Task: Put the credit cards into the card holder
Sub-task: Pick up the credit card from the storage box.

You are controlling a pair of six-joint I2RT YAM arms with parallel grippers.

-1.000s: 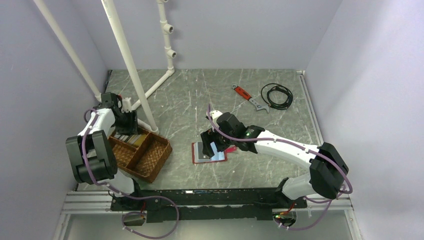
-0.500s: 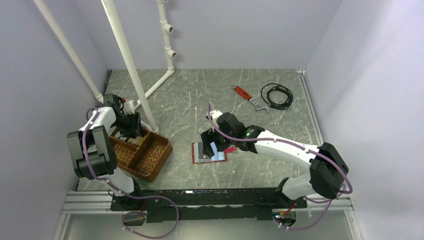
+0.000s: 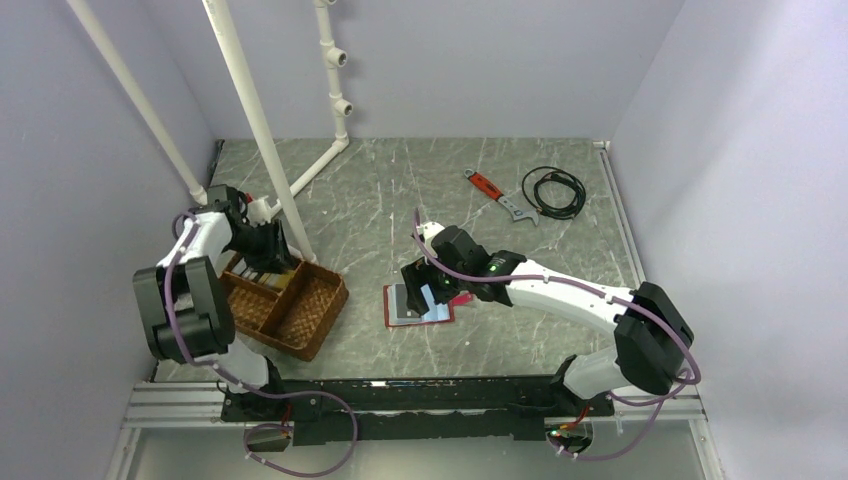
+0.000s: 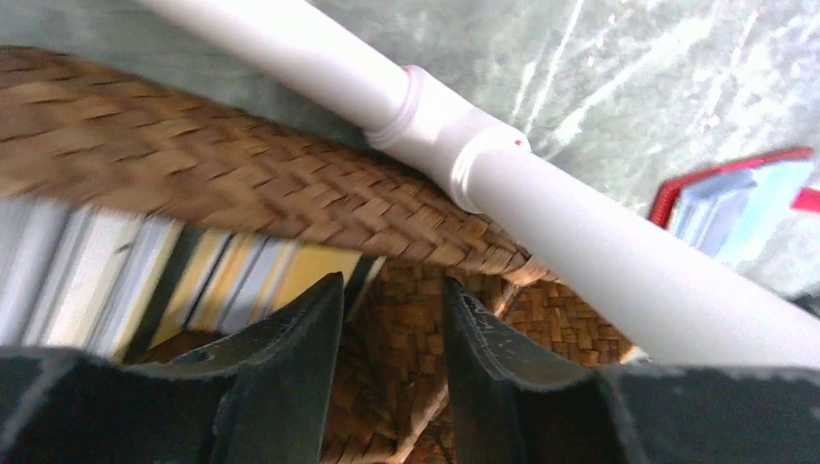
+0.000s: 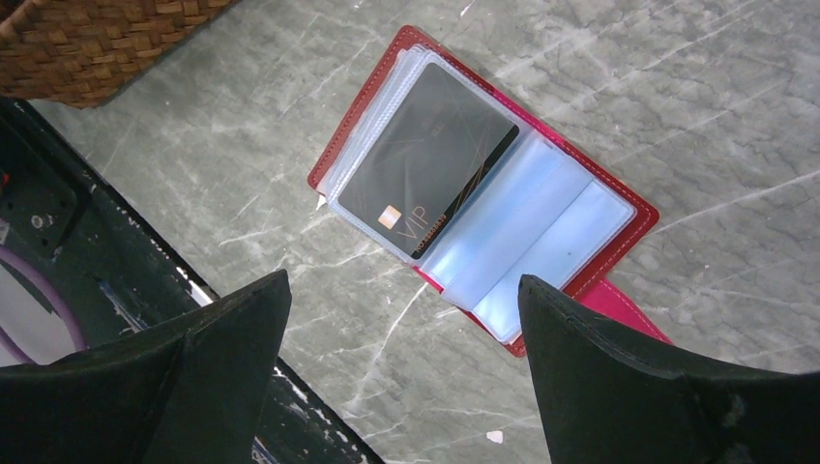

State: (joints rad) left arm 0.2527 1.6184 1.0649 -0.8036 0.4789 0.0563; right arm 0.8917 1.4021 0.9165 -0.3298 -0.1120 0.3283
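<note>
The card holder (image 5: pixel 551 232) is lying open on the desk (image 5: pixel 677 97), with a dark VIP card (image 5: pixel 425 164) sitting in one of its clear sleeves. The right hand (image 5: pixel 404 282) is hovering above it, fingers spread wide and gripping nothing. More credit cards (image 4: pixel 145 271) are showing as a blurred striped row in a compartment of the wicker tray (image 4: pixel 290 193). The left hand (image 4: pixel 394 285) is hanging over that tray beside a white pipe (image 4: pixel 541 203), its fingers narrowly apart and pinching nothing.

Rough wicker tray (image 4: pixel 145 145), glossy card holder (image 5: pixel 551 232)
</note>
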